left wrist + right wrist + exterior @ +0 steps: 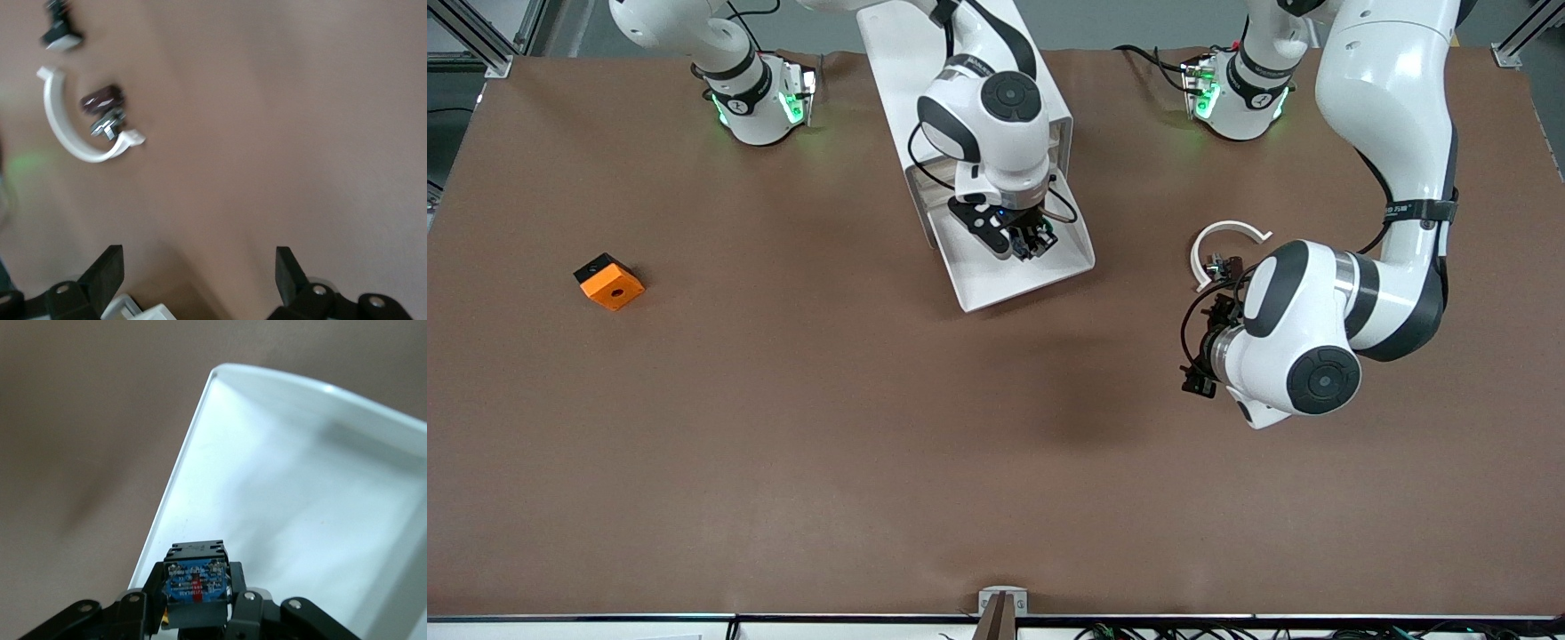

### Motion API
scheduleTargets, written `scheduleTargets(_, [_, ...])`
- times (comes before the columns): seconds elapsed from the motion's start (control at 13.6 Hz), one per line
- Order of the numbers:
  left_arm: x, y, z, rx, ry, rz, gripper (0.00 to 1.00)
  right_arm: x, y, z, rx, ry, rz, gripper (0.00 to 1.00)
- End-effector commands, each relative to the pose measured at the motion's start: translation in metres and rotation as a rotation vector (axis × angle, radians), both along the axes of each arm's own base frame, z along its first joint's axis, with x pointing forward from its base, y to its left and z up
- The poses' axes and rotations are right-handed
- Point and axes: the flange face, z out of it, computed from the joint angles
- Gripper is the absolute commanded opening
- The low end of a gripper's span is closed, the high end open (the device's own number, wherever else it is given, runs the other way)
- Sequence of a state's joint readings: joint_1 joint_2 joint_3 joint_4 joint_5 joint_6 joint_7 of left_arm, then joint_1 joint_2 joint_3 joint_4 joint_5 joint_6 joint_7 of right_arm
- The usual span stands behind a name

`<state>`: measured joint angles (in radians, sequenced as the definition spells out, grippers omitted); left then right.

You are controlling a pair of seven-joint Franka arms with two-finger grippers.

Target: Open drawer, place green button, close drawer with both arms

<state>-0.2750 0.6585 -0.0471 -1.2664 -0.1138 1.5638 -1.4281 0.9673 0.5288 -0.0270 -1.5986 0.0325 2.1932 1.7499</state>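
With the right gripper (1024,238) clamped on the button (195,585) over the open drawer (996,276), lower before releasing; the left gripper (198,279) waits wide open, empty, above bare table near the white arc (1224,244).

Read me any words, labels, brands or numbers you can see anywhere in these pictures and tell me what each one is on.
Nothing can be read with certainty.
The blue face of the button, held in the right gripper over the open drawer: small print, too blurred to read.
A black band on the left arm: white lettering, too small to read.
The orange cube and white arc: no text visible.
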Motion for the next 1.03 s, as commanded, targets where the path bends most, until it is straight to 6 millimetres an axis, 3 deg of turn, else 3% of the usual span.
scheduleTargets(0.0, [-0.004,-0.001,0.016,-0.094,-0.047,-0.249,1.0,0.002,0.011,-0.009,-0.011,-0.008,-0.009,0.0])
scheduleTargets(0.22, [-0.009,-0.006,0.015,-0.16,-0.043,-0.429,1.0,-0.002,0.014,-0.026,-0.026,0.01,-0.004,0.0])
scheduleTargets(0.52, [-0.033,-0.043,0.023,-0.233,-0.039,-0.604,1.0,-0.015,0.022,-0.033,-0.037,0.013,0.02,0.0])
scheduleTargets(0.81, [-0.075,-0.083,-0.001,-0.26,-0.134,-0.719,1.0,-0.014,0.022,-0.033,-0.037,0.014,0.02,0.0])
scheduleTargets(0.89, [-0.086,-0.09,-0.012,-0.264,-0.163,-0.731,1.0,-0.014,0.022,-0.034,-0.038,0.014,0.021,0.76])
scheduleTargets(0.96, [-0.092,-0.094,-0.02,-0.271,-0.192,-0.74,1.0,-0.018,0.024,-0.034,-0.044,0.009,0.028,1.0])
